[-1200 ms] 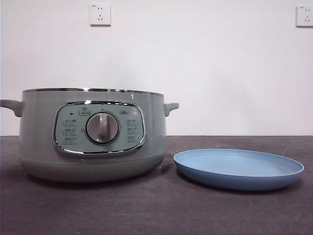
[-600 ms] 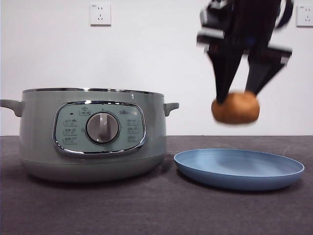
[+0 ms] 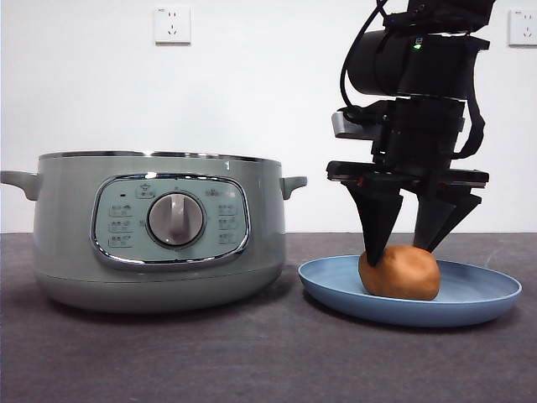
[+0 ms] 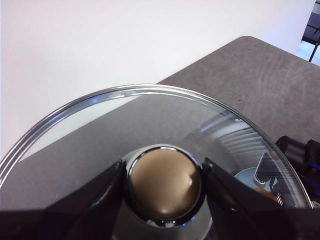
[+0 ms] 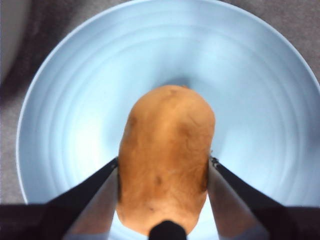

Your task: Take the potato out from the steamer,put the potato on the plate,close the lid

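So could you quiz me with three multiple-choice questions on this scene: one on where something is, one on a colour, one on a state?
1. Where is the potato?
A. inside the steamer
B. on the plate
C. on the bare table

2. What colour is the plate?
A. light blue
B. red
C. black

3. What is on top of the steamer?
A. its lid
B. a towel
C. nothing, it stands open

Answers: 1 B, the potato rests on the plate between the right tool's jaws. 2 A, both views show it light blue. 3 C, the left tool holds the lid by its knob, away from the pot.
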`<action>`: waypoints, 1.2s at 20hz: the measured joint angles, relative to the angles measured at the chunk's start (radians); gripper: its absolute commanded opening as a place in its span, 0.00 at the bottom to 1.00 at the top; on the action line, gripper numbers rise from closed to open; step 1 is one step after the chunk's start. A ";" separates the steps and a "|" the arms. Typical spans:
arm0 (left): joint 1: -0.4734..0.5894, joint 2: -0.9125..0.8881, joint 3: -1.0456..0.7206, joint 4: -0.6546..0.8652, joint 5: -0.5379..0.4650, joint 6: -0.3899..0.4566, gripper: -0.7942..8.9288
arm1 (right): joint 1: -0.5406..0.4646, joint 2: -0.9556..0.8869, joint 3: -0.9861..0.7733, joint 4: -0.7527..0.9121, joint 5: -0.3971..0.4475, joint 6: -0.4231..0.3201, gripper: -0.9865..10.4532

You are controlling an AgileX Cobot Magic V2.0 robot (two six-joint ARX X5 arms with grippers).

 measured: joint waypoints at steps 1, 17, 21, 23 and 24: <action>0.000 0.000 0.000 0.000 0.000 0.000 0.07 | 0.000 0.000 0.000 0.003 0.000 0.009 0.23; 0.000 -0.008 -0.073 0.000 0.002 0.011 0.07 | -0.006 -0.401 0.006 -0.089 -0.001 0.045 0.56; 0.000 -0.004 -0.281 0.002 0.045 0.027 0.07 | -0.011 -0.602 0.010 -0.094 0.000 0.045 0.55; 0.000 -0.003 -0.406 0.078 0.100 0.028 0.07 | -0.021 -0.684 0.010 -0.095 0.002 0.045 0.55; -0.001 -0.003 -0.455 0.121 0.108 0.029 0.07 | -0.027 -0.715 0.010 -0.095 0.002 0.045 0.55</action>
